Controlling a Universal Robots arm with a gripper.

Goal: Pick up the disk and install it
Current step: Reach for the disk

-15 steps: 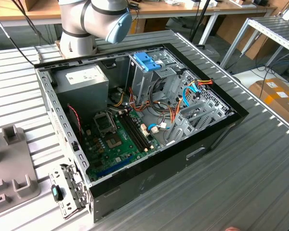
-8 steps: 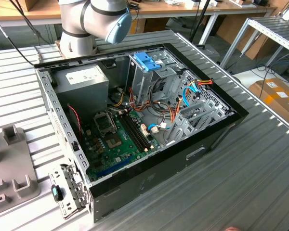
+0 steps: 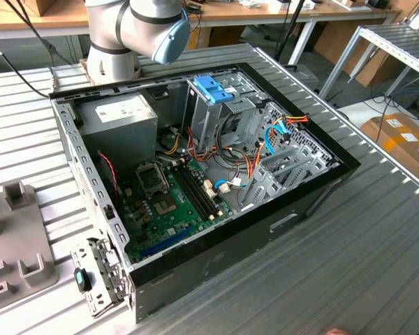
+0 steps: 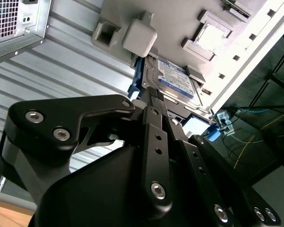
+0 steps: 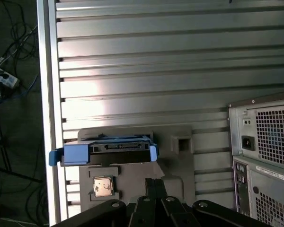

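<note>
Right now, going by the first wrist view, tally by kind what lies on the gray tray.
Disk: 1
Square silver chip: 1
Total on the gray tray: 2

Soft, even overhead light fills the exterior view: the ribbed table (image 3: pixel 377 230) carries a dull sheen, while the open computer case (image 3: pixel 216 269) holds shade beneath its near wall. In the first wrist view a bright patch of glare washes the table's ribs, the floor (image 5: pixel 14 142) beyond its edge lies dim, and the disk (image 5: pixel 118 147) throws a soft shadow onto the grey tray (image 5: pixel 177 163). In the second wrist view the table's edge burns out white, and the black gripper (image 4: pixel 151 106) shows faint highlights along its edges.
</note>
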